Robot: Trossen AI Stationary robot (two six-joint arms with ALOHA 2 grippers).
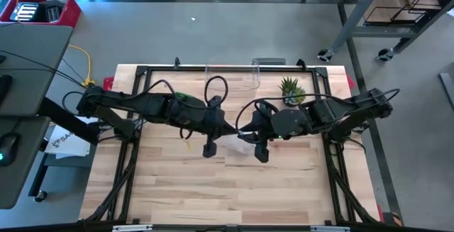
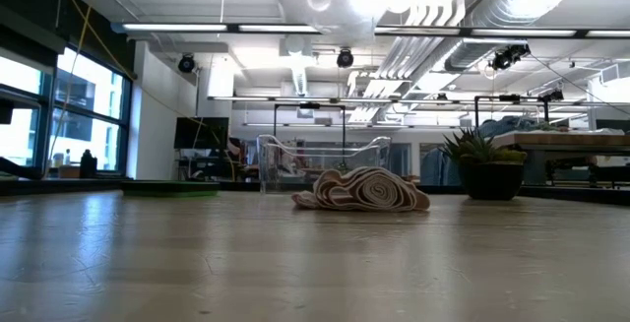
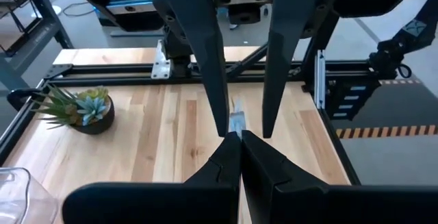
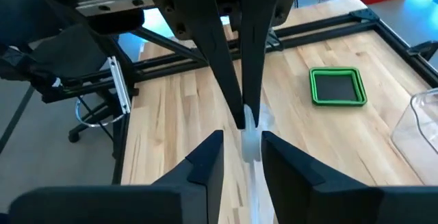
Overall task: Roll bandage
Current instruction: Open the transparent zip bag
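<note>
Beige bandage (image 2: 362, 190) lies at twelve o'clock; my left gripper (image 3: 234, 140) pinches a clear plastic bag, my right gripper (image 4: 244, 148) closing around it—tugging may tear it free.

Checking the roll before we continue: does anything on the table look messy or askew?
Yes. The bandage lies mid-table as a loose, slumped coil with uneven folds, not a tight roll.

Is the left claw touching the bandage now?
Not touching. In the right wrist view the left claw is shut on a clear plastic bag.
</note>
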